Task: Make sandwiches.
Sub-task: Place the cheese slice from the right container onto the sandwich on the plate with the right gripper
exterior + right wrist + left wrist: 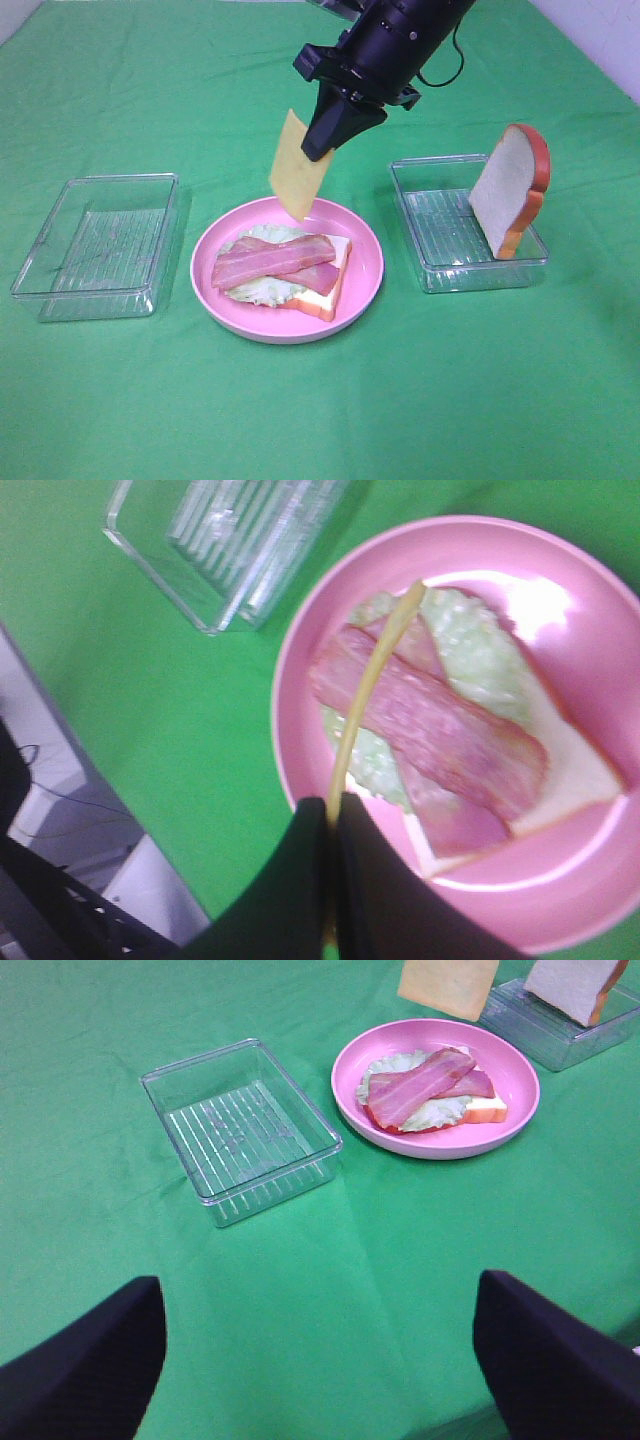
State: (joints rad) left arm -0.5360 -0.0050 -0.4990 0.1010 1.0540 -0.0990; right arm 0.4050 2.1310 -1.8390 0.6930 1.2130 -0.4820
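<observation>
On the round pink plate (360,290) lies a bread slice (335,290) topped with lettuce (255,290) and two bacon strips (275,260). Above the plate's far edge my right gripper (320,150) is shut on a thin yellow cheese square (297,170), which hangs down from its tips. In the right wrist view the cheese (365,695) shows edge-on over the bacon (440,730). A second bread slice (510,190) leans upright in the right tray (440,270). My left gripper (320,1360) stands open over bare cloth, near the front, away from everything.
An empty clear tray (100,245) sits left of the plate. Green cloth covers the whole table. The right arm's black body (400,40) reaches in from the top middle.
</observation>
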